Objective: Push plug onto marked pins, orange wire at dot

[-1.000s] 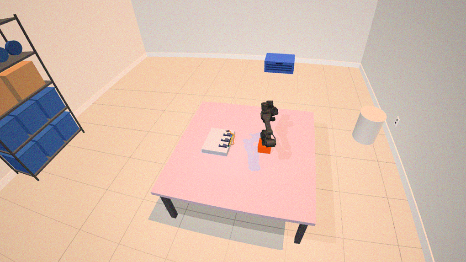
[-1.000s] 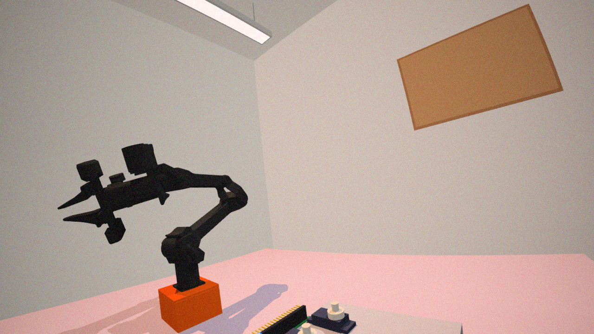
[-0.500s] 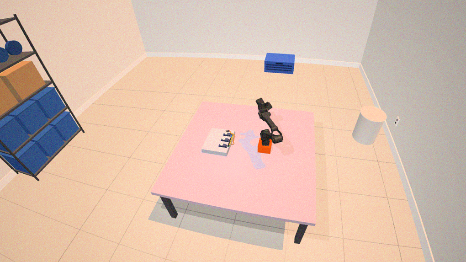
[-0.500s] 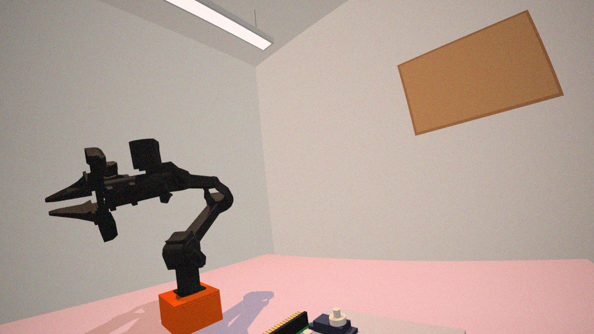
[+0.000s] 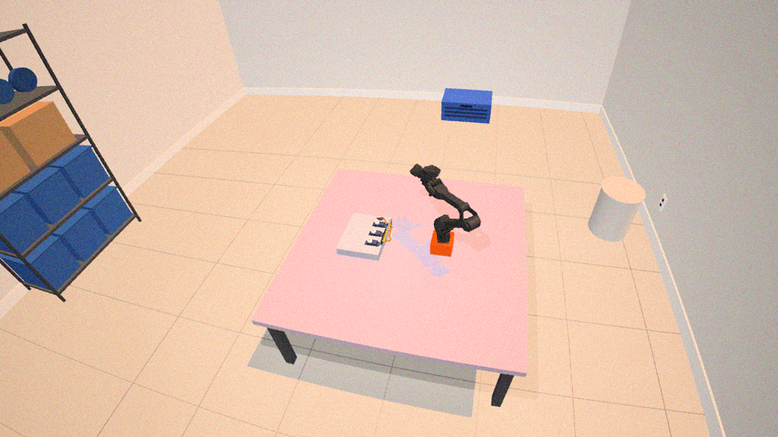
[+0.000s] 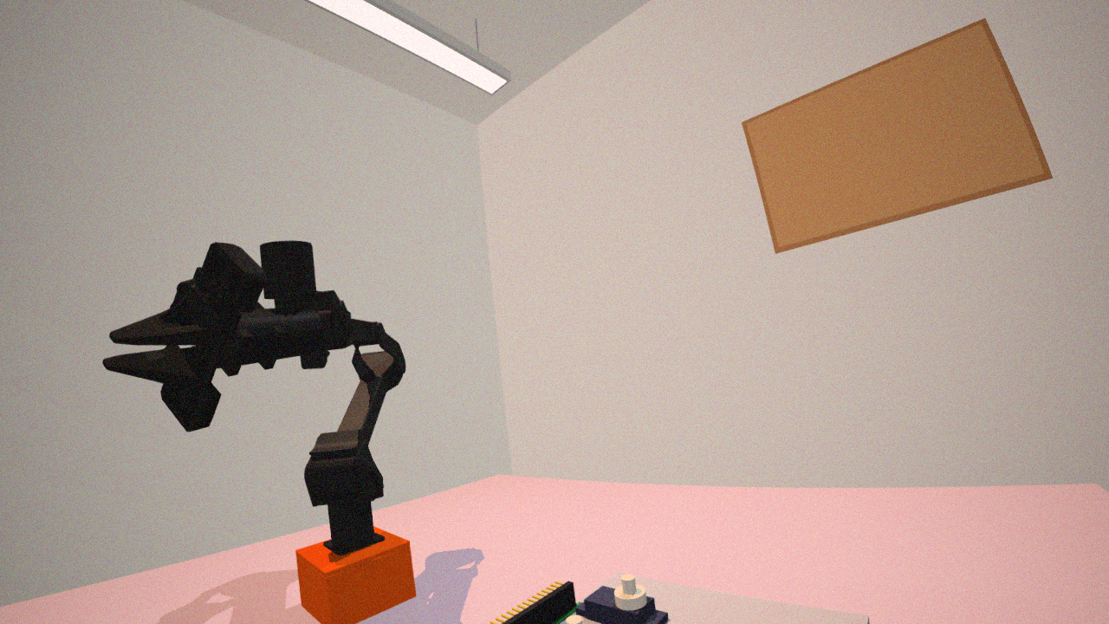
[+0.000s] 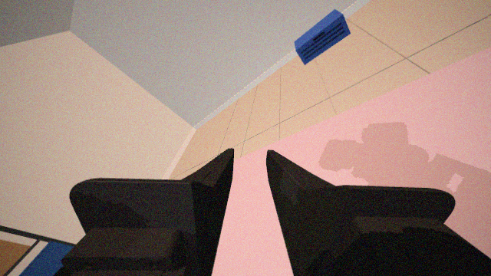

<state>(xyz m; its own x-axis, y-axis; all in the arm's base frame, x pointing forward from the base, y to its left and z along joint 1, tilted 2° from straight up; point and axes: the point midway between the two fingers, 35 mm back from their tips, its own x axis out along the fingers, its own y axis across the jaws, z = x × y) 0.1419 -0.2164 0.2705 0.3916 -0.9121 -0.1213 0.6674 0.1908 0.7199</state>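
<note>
The printed holder (image 5: 353, 236) (image 6: 763, 611) is a pale slab on the pink table, left of the arm in the top view. Dark servos with white tops sit along its arm-side edge; one servo (image 6: 616, 603) shows at the bottom of the exterior view. The gold pins (image 6: 528, 604) stick out from a black strip there. An orange lead (image 5: 389, 226) shows as a small loop by that edge. The plug, the coloured band and its dot cannot be made out. My gripper (image 6: 109, 348) (image 7: 250, 155) is partly open and empty, high above the table and well away from the holder.
The arm stands on an orange block (image 5: 441, 243) (image 6: 356, 578) on the pink table (image 5: 383, 300) (image 6: 697, 527). Beyond the table are a blue box (image 5: 466, 107) (image 7: 322, 37) on the floor, a white cylinder (image 5: 613, 214) and a loaded shelf rack.
</note>
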